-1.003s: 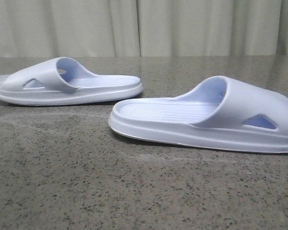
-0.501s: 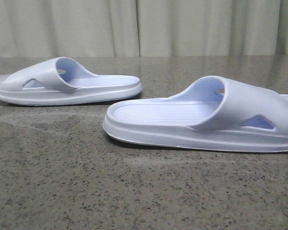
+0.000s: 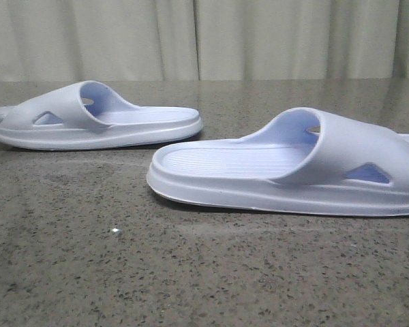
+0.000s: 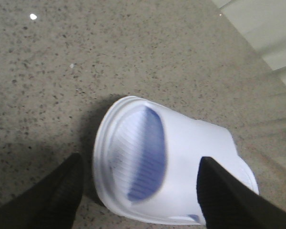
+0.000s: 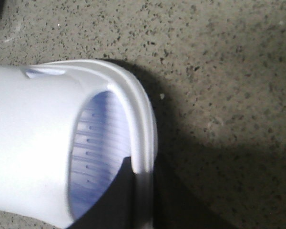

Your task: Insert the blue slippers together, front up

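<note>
The near slipper (image 3: 286, 170) slid a little toward nine o'clock. Left end effector (image 4: 138, 195) hangs open around the far slipper (image 3: 95, 119); right one's hold, I cannot tell. Squeeze evenly.

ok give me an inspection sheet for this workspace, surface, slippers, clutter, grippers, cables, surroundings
Surface: speckled grey stone-look table, with one small bright speck on its near left part.
Job's things: two blue slippers lying sole down and apart, heel ends facing each other; left slipper farther back, right slipper nearer.
Clutter: nothing seen.
Grippers: left gripper open, its fingers either side of the left slipper's toe end; whether they touch it cannot be told. Right gripper's dark finger reaches inside the right slipper's toe opening; open or shut cannot be told.
Cables: nothing seen.
Surroundings: pale pleated curtain behind the table.
</note>
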Robot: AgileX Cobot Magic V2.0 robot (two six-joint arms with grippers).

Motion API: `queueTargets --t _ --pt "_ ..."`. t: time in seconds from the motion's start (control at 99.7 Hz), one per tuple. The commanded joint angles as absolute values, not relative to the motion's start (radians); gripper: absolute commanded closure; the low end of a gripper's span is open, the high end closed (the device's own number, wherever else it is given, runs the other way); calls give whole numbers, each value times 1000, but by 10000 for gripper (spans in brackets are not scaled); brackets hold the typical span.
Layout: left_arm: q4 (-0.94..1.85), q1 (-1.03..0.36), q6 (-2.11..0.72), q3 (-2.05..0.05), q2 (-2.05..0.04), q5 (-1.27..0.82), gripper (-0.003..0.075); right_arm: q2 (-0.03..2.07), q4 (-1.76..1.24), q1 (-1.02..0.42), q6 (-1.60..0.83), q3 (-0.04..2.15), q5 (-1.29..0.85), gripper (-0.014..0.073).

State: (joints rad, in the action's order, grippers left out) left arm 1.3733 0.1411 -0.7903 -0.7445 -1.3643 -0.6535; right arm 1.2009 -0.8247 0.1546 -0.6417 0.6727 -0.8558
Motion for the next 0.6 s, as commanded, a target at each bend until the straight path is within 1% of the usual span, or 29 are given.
queueTargets --t 0.0,0.211,0.291,0.361,0.431,0.552,0.592 --pt "1466 151 -853 -778 -1398 -710 275 1188 -840 159 -660 699 -825 693" --pt "1598 151 -972 -778 -1479 -758 276 1188 -840 159 -660 699 -825 693" --pt "1625 151 -995 -778 -1492 -760 301 1188 -840 159 -660 699 -823 693" --pt "1632 151 -999 -778 -1496 -760 358 1188 -840 159 -660 699 -823 693" --pt "1632 151 -1001 -778 -1497 -760 443 1188 -840 159 -660 699 -821 693" --pt "1632 151 -1007 -778 -1497 -760 631 1188 -840 159 -660 699 -821 693" --pt "1632 151 -1015 -778 -1497 -763 682 1188 -840 159 -660 699 -821 693"
